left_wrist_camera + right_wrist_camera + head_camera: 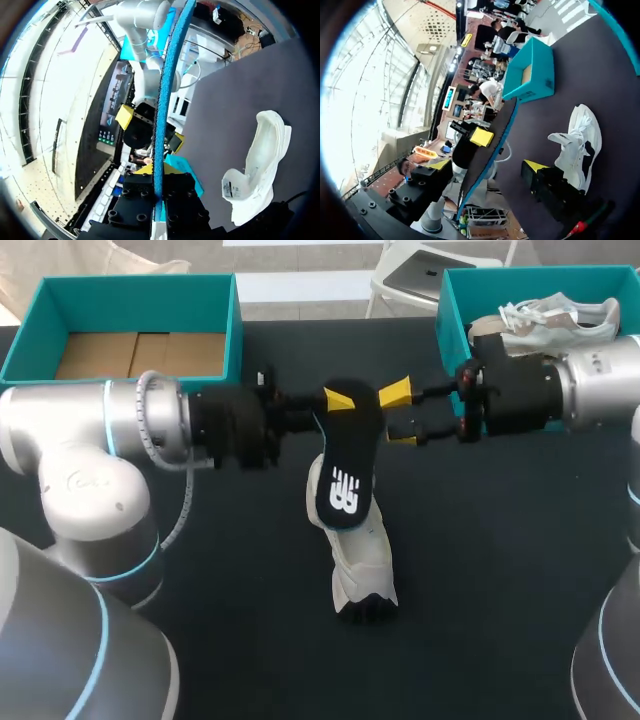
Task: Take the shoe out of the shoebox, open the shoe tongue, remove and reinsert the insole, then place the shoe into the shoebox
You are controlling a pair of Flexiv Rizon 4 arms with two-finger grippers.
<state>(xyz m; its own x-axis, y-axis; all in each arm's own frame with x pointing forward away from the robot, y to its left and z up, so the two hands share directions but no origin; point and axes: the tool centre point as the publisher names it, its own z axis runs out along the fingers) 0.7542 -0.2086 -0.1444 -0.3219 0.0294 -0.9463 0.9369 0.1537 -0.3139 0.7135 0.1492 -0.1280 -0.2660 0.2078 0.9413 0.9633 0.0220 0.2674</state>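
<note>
The black insole (346, 475) with a blue edge (161, 125) hangs upright over the table's middle. My left gripper (338, 400) is shut on its upper end, and the insole stands edge-on between the fingers (159, 189). My right gripper (398, 415) is open just right of the insole's top. In the right wrist view the insole (487, 142) lies in the wide gap of that gripper (487, 165), touching neither finger. The white shoe (358, 560) (260, 165) (576, 145) lies on the dark table below the insole, and shows beside both grippers.
An open teal shoebox (235, 335) with a cardboard floor stands at the back left (532, 75). A second teal box (447, 310) at the back right holds another white shoe (555, 320), just behind my right arm.
</note>
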